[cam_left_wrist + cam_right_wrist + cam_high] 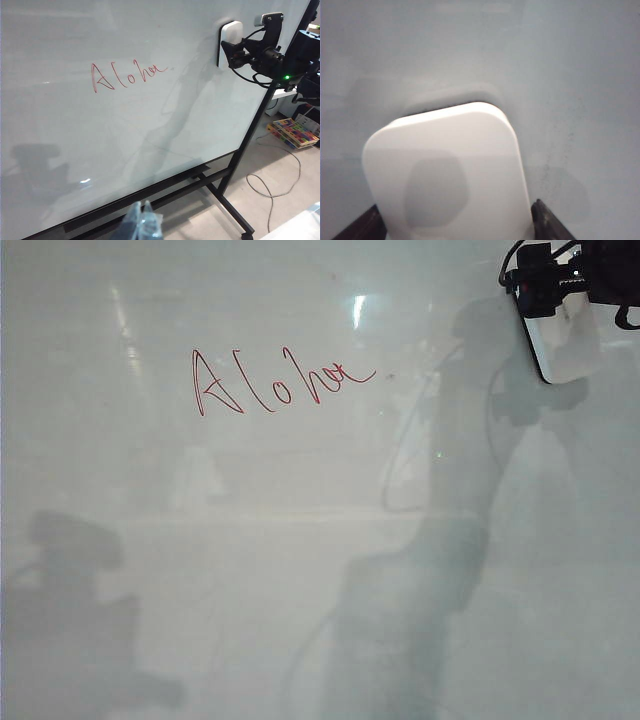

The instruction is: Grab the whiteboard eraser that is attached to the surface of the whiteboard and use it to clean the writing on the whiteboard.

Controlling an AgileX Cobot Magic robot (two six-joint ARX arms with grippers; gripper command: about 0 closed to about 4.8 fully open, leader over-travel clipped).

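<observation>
The right gripper (231,50) meets the whiteboard eraser (450,175) at the upper right of the whiteboard (300,570), its dark fingers (547,222) flanking the white block on both sides, spread wide; whether they press the block or merely bracket it cannot be told from the close view. The eraser sits flat on the board, apparently not yet lifted, well apart from the writing (280,380), the red word "Aloha", which stands whole and unsmeared toward the upper middle. By this reading the task is at its opening step: the grab is under way, and pulling the eraser free, carrying it across and wiping the word are all left to do. The left gripper (142,220) hangs low near the board's black stand (235,165), away from the work; its pale translucent fingers are blurred and cropped by the frame edge, so their state cannot be told. In the exterior view the right arm is cut off at the corner and partly covers the eraser; glare and arm shadows mottle the glossy surface
</observation>
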